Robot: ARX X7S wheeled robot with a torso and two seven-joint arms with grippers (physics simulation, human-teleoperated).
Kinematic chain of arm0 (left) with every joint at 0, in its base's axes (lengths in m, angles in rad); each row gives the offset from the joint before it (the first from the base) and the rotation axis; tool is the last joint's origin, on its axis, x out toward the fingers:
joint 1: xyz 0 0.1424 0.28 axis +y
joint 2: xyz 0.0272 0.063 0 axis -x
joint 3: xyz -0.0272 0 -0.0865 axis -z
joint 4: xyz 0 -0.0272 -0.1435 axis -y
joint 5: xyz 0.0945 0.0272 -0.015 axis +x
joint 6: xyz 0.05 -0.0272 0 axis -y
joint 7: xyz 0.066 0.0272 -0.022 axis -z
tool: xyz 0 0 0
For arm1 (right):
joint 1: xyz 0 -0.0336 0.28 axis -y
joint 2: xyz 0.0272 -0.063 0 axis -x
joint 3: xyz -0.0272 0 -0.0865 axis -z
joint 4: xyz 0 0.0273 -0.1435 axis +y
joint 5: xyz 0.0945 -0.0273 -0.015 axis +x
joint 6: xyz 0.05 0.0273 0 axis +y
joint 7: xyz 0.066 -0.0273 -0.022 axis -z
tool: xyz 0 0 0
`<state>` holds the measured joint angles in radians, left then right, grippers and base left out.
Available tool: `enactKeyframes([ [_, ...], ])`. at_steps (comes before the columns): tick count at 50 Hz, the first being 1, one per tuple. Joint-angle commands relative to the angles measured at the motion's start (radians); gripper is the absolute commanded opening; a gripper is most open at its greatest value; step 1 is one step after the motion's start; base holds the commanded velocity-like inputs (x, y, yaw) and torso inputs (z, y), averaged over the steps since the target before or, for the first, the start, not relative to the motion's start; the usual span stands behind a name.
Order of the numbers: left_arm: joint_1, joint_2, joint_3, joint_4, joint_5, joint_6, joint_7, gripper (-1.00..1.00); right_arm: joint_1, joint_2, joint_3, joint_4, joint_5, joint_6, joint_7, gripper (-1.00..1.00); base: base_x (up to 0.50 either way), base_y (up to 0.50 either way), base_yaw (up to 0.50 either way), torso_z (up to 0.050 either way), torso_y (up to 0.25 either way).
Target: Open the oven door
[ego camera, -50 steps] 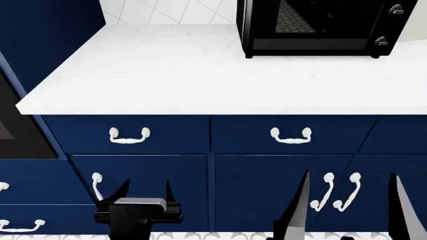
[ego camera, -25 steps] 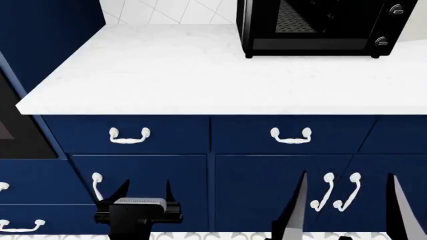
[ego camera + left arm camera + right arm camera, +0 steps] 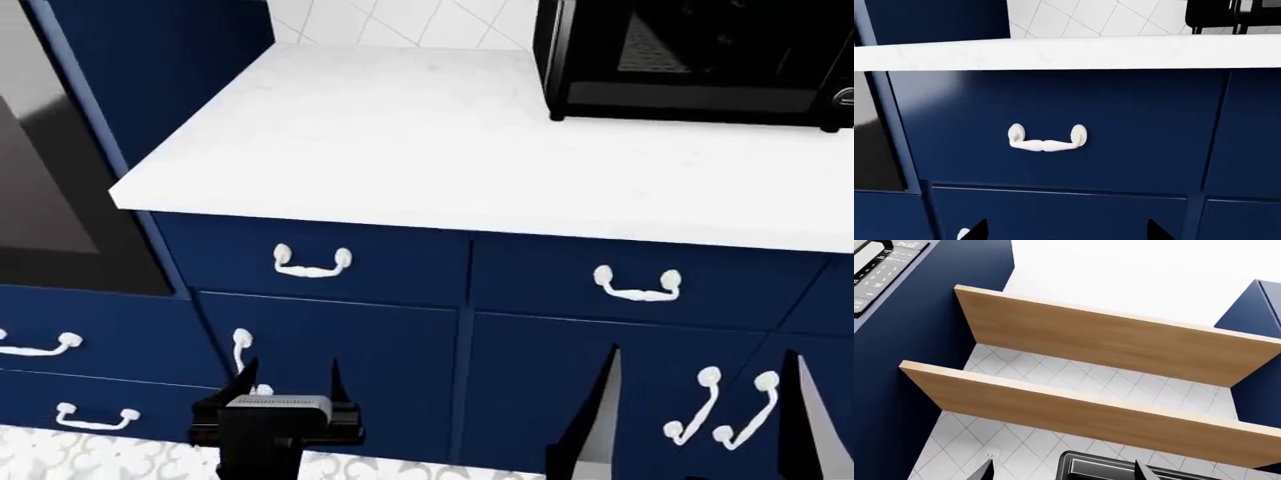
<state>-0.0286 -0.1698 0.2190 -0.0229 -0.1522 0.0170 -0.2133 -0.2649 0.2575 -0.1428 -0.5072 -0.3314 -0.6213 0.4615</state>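
Head view swung leftward since the earlier frame: the toaster oven (image 3: pixel 694 60) now sits nearer the upper right corner, and more of the oven door (image 3: pixel 54 190) shows at the left edge. White countertop (image 3: pixel 400 140) and navy drawer fronts (image 3: pixel 334 270) with white handles (image 3: pixel 311 262) lie between the grippers and that door. Left gripper (image 3: pixel 287 378) and right gripper (image 3: pixel 701 385) both stand spread, holding nothing. Door appears as dark reflective glass; its handle is not visible.
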Motion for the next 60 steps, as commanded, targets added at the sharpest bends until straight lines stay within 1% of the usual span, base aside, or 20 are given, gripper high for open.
enactKeyframes([
  [1, 0.001, -0.006, 0.005, 0.003, -0.006, 0.001, -0.006, 1.00, -0.001, 0.006, -0.006, -0.003, 0.001, -0.001, 0.007, 1.00, 0.00, 0.00, 0.39, 0.000, 0.000],
  [60, -0.004, -0.029, 0.034, 0.000, -0.028, 0.010, -0.036, 1.00, 0.005, 0.036, -0.029, -0.005, 0.002, 0.006, 0.034, 1.00, 0.00, 0.00, 0.39, 0.000, 0.000],
])
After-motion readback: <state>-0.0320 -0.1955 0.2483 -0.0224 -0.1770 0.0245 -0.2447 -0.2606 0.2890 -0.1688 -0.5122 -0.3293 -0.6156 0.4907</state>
